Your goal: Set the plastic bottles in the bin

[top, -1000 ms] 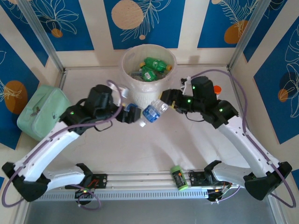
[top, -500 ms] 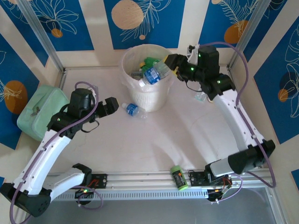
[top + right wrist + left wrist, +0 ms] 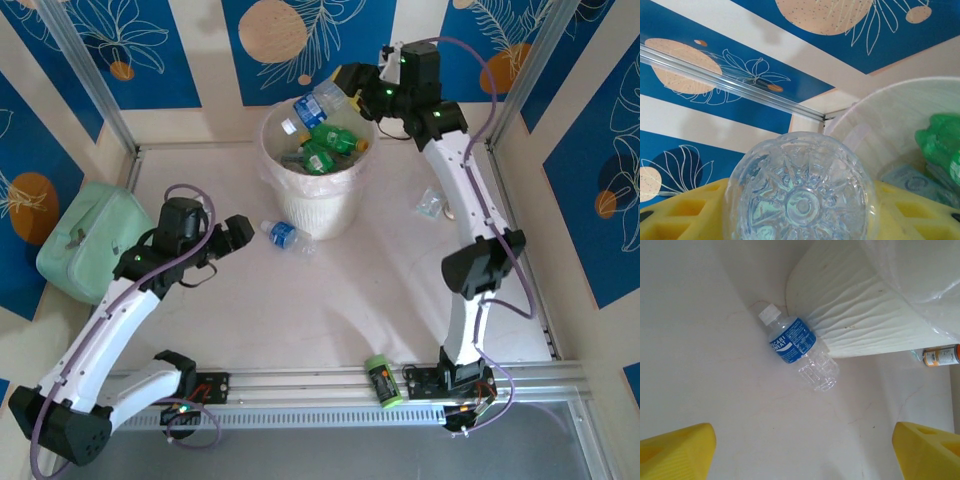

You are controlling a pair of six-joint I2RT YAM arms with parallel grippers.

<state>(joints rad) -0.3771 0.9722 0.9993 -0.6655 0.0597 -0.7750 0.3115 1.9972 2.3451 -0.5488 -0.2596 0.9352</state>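
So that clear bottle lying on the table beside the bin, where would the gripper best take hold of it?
Probably its blue-labelled middle, from above, straddling the width. The bottle lies on its side with its base end close to the bin, so a sideways approach there looks blocked. The open left gripper faces it.
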